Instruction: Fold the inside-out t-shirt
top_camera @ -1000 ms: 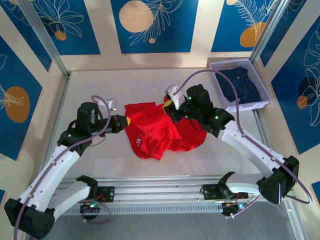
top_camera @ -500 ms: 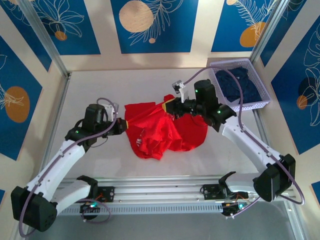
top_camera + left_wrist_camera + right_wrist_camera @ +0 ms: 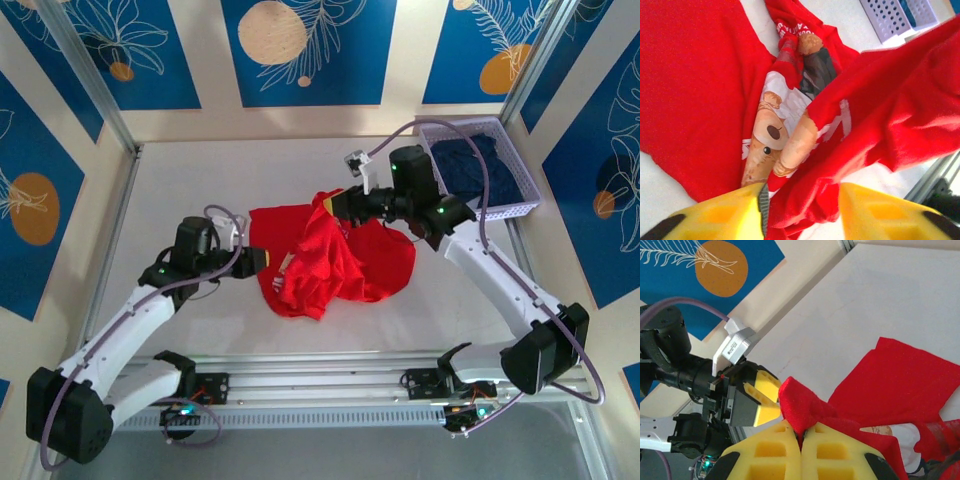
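The inside-out t-shirt [image 3: 335,268] lies crumpled and red at the table's middle, its tan bear print [image 3: 775,135] and white lettering showing among the folds. My right gripper [image 3: 329,204] is shut on a peak of red cloth [image 3: 795,397] at the shirt's far edge and holds it lifted. At the shirt's left edge, my left gripper [image 3: 263,260] is open. Its yellow fingers [image 3: 725,215] stand apart, with a loose red fold lying between them, not pinched. From the right wrist view, the left gripper [image 3: 761,401] sits just beyond the lifted peak.
A lilac perforated basket [image 3: 523,207] with dark navy clothing [image 3: 480,165] stands at the far right, close behind the right arm; its corner [image 3: 890,17] shows in the left wrist view. An aluminium rail [image 3: 330,370] runs along the near edge.
The left gripper has opened, let go of the shirt's left edge, and moved down. The right gripper keeps its grip and has barely shifted.
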Robot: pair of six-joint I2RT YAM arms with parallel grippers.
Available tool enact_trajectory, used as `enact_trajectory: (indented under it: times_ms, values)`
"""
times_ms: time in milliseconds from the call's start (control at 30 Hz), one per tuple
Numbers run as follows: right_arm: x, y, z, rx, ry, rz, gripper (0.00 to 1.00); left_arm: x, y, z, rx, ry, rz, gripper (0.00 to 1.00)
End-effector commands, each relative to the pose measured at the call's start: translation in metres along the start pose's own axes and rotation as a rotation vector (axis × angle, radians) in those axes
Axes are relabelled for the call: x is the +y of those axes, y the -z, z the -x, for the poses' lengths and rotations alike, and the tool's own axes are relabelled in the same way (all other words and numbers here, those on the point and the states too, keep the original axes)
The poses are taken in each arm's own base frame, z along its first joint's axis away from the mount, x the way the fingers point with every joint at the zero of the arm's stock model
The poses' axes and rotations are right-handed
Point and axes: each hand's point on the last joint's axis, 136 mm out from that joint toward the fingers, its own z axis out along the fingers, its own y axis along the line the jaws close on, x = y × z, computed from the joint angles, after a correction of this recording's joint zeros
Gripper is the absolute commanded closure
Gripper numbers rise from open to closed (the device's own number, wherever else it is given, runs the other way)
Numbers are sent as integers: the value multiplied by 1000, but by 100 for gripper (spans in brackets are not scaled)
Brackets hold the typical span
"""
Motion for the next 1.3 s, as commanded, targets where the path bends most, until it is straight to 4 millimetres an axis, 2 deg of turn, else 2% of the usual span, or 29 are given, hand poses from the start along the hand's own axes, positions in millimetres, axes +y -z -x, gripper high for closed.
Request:
enact_trajectory:
  times_ms: [0,100,233,300,467,567,700,800,967,1167,1267]
  values:
    - [9,4,-1,45,22,37,100,-18,10,20,-119,-141,-31,49]
    - [12,5,-1,58,22,43,100,-37,13,29,-170,-256,-60,42]
    - [14,5,1,63,24,56,100,-65,8,32,-175,-414,-96,38]
    - [15,4,2,64,22,61,100,-69,3,35,-169,-459,-89,37]
    - [18,3,2,69,21,76,100,-67,-6,49,-166,-495,-43,38]
    - [17,3,1,72,22,71,100,-83,-9,45,-139,-534,-141,36]
    - [17,2,0,78,18,74,100,-108,2,51,-200,-559,-259,33]
    - [17,0,-2,83,16,81,100,-113,7,59,-240,-566,-262,26]
    - [21,-1,-3,88,25,95,100,-119,-2,68,-212,-574,-276,20]
    - [24,-3,-6,98,40,111,100,-123,-15,81,-203,-594,-275,18]
    - [25,-3,-8,107,54,119,100,-119,-27,85,-178,-592,-257,21]
